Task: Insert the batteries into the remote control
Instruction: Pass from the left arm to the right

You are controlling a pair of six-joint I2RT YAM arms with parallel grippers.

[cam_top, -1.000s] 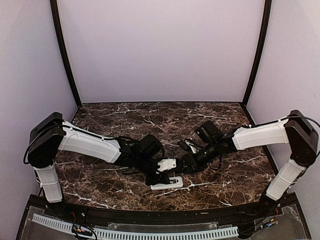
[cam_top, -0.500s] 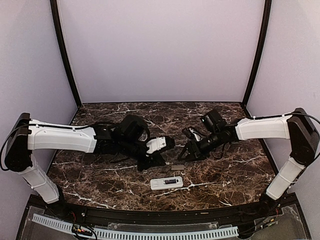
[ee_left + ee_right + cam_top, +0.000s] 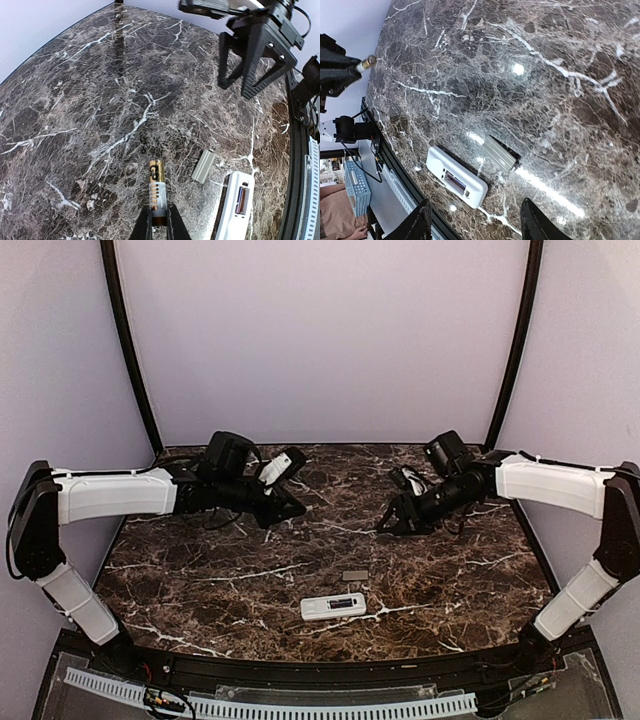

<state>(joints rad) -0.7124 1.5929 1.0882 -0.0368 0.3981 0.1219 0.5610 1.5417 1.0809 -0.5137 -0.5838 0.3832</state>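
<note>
The white remote control (image 3: 333,606) lies back-up near the table's front edge, its compartment open with something coloured inside (image 3: 242,200). It also shows in the right wrist view (image 3: 456,176). My left gripper (image 3: 295,508) is raised at the back left, shut on a gold and silver battery (image 3: 157,192) that sticks out past its fingertips (image 3: 145,227). The battery's tip shows in the right wrist view (image 3: 368,62). My right gripper (image 3: 392,525) is open and empty, raised at the back right, also seen from the left wrist (image 3: 250,75). A second battery is not plainly visible.
The small flat grey-white cover piece (image 3: 353,576) lies on the dark marble table (image 3: 200,580) just behind the remote; it shows in both wrist views (image 3: 203,166) (image 3: 500,152). A black rail (image 3: 320,665) runs along the front edge.
Both grippers have drawn back and up from the remote toward the far side, left going left, right going right. The remote and cover stay put.
</note>
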